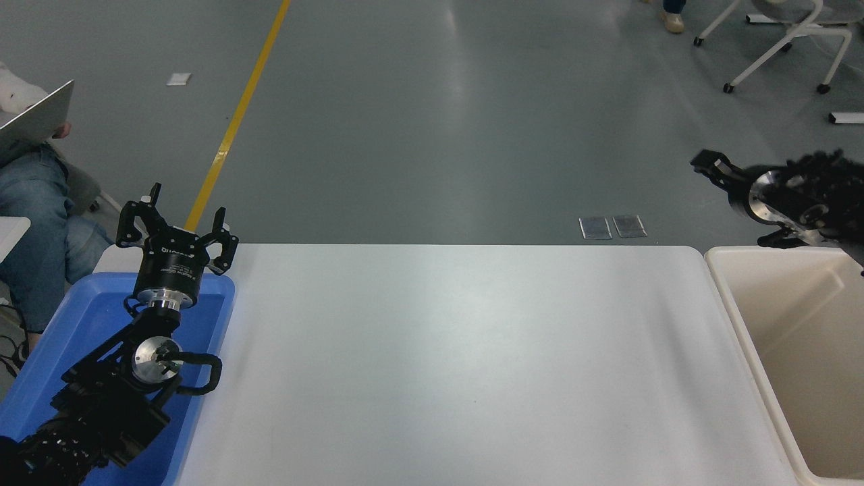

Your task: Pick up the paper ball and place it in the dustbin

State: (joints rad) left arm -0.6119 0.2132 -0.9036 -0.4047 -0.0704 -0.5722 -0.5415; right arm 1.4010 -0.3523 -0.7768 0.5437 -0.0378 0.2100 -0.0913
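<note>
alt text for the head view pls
The right gripper hovers open above the far rim of the cream dustbin, holding nothing; no paper ball is visible. The left gripper sits open over a blue tray beside the white table.

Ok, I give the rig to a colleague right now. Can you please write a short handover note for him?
Left gripper: open, empty, parked over the blue tray.
Right gripper: open, empty, raised above the far rim of the dustbin.
Paper ball: not in view; none on the table or in a gripper. The bin's floor is partly cut off by the picture's edge.
Done: probably the drop, though unconfirmed.
Left: check inside the bin, then park the right arm.
</note>
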